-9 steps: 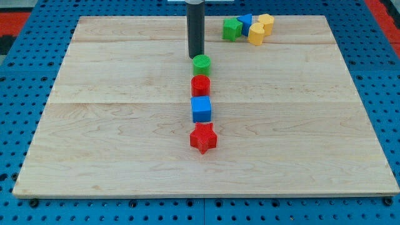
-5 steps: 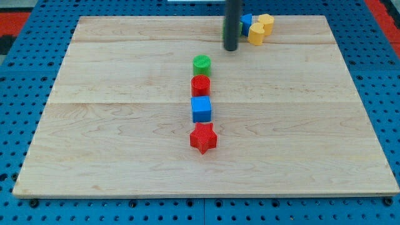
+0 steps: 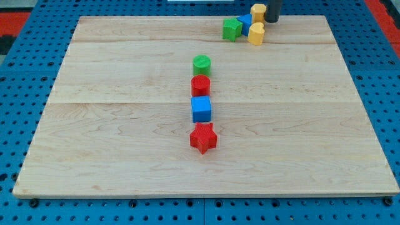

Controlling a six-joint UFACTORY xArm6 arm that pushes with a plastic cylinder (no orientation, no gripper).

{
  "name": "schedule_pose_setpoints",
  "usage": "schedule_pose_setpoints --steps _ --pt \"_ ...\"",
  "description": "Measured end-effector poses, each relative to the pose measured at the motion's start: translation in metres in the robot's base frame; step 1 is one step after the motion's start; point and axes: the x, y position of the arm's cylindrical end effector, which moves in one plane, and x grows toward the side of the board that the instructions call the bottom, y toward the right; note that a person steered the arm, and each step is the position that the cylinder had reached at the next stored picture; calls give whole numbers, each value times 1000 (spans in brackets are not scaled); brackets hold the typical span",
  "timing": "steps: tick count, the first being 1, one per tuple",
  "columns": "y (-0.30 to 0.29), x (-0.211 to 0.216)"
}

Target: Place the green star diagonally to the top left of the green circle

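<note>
Green star [image 3: 232, 29] sits at the view's top, touching a blue block [image 3: 244, 24] among two yellow blocks [image 3: 256, 34], well apart from the green circle [image 3: 201, 64]. No pincer; my tip [image 3: 273, 20] stands just right of the cluster.

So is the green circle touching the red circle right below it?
Cannot tell. In the camera view the green circle sits directly above the red circle; their outlines meet with no board showing between, but overlap from this angle could hide a gap.

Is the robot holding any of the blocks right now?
No, nothing is held. My tip is only a rod end that pushes; it sits at the view's top, just right of a yellow block.
</note>
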Motion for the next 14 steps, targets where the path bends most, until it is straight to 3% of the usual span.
schedule_pose_setpoints --steps 2,5,8,10,13,14 --pt "-19 35" --pt "-167 39" --pt "-134 5" --pt "-208 4" --pt "-224 83" --pt "-237 71"
